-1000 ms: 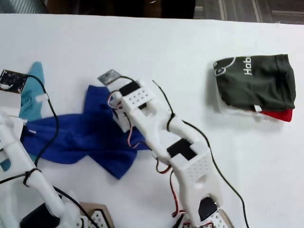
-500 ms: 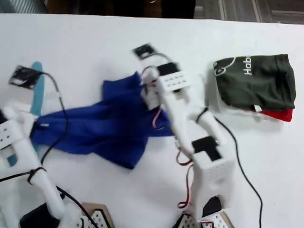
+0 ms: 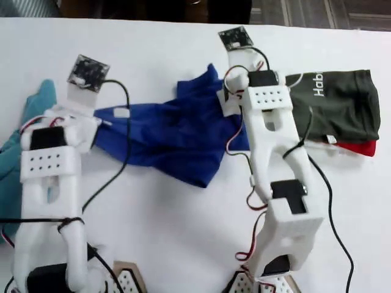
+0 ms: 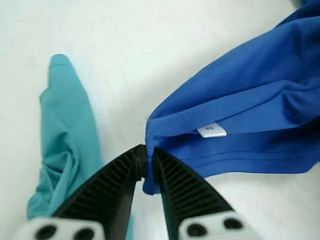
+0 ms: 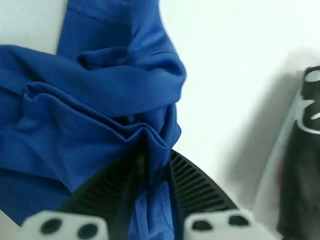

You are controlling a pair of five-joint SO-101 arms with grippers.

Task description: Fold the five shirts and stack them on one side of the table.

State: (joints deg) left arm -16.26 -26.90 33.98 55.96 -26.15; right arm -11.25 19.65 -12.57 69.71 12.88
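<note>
2 grippers share 1 load: the crumpled royal-blue cloth shirt (image 3: 171, 134) is strung between them over the white table (image 3: 153, 43). Its long axis runs left to right and rises a little toward the far side at its right end.

The left gripper (image 4: 146, 152) is clamped on the shirt's left corner, jaws pressed together on the hem just beside a small white label (image 4: 211, 131). The right gripper (image 5: 152, 157) is closed on a bunched fold at the shirt's far-right end, with cloth spilling over both jaws. Between the 2 holds the cloth sags, and a loose flap trails toward the near side.

The next move probably turns on spreading this shirt flat for folding, so each arm is already at its own end and neither needs to cross.

Room differs by side. On the right, the right gripper (image 3: 229, 101) sits just beside the stack, a folded dark-green shirt with white print (image 3: 336, 110) lying on a folded red shirt (image 3: 360, 148). Any further pull that way risks dragging the pile. On the left, a loose teal shirt (image 3: 24, 122) lies near the left gripper (image 3: 96, 123). Bare table lies beyond the shirt on the far side, and also near, between the 2 arms.
</note>
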